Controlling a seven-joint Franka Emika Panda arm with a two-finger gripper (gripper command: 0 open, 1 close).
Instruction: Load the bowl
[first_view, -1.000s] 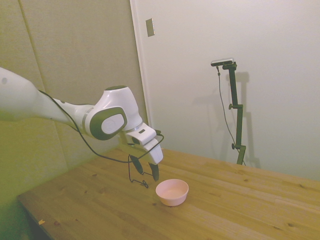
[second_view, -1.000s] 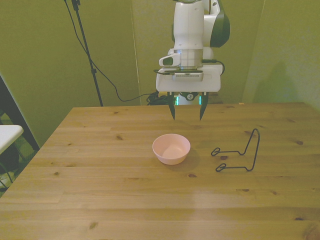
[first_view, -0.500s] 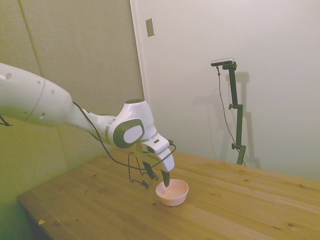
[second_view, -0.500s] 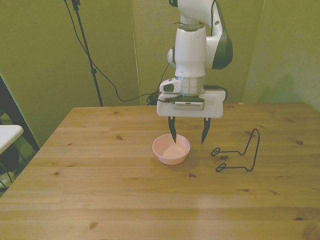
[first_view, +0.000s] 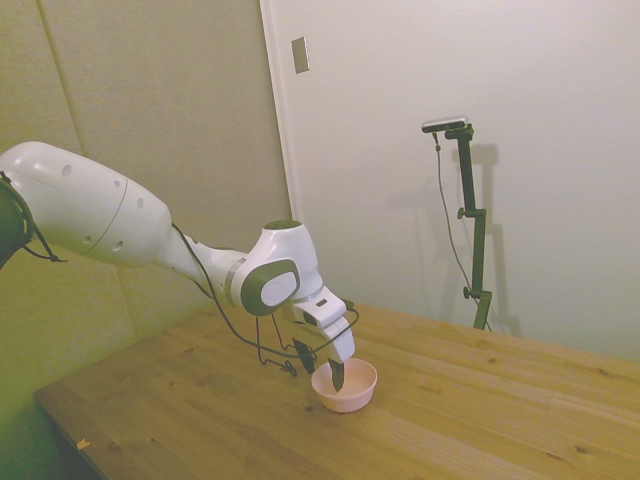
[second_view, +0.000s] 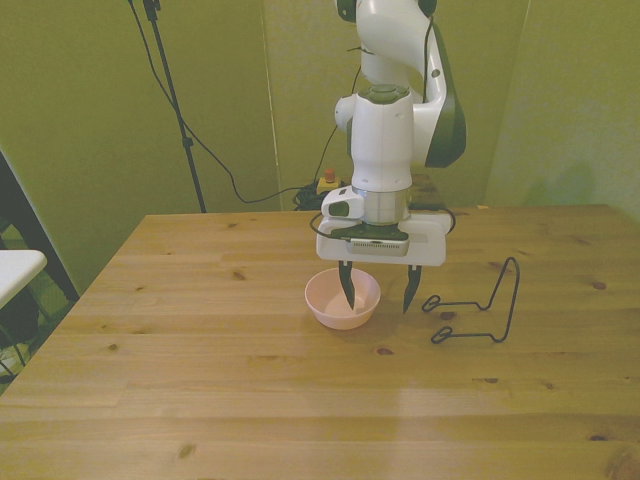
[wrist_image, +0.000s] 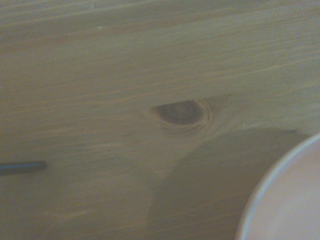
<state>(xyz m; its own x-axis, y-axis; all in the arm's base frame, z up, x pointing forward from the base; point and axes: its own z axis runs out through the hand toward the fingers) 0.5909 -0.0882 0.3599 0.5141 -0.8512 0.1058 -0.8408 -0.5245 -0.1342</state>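
Note:
The small pale pink bowl (second_view: 338, 304) sits upright near the middle of the wooden table (second_view: 230, 400) and looks to hold nothing. My gripper (second_view: 379, 294) is open and points straight down, low over the bowl's rim on the front view's right. One finger dips inside the bowl and the other hangs outside it. The side view shows the bowl (first_view: 356, 389) with the gripper (first_view: 320, 367) straddling its far-left rim. In the wrist view a curved edge of the bowl (wrist_image: 285, 200) fills one corner.
A thin dark wire rack (second_view: 481, 311) stands on the table to the front view's right of the bowl, a few centimetres from the outer finger. In the side view the rack (first_view: 264, 349) is partly behind the arm. A knot (wrist_image: 180, 112) marks the wood.
The gripper has come down and forward from above the table behind the bowl, until its fingers straddle the bowl's rim. It has stayed open. Bowl and rack have not moved.

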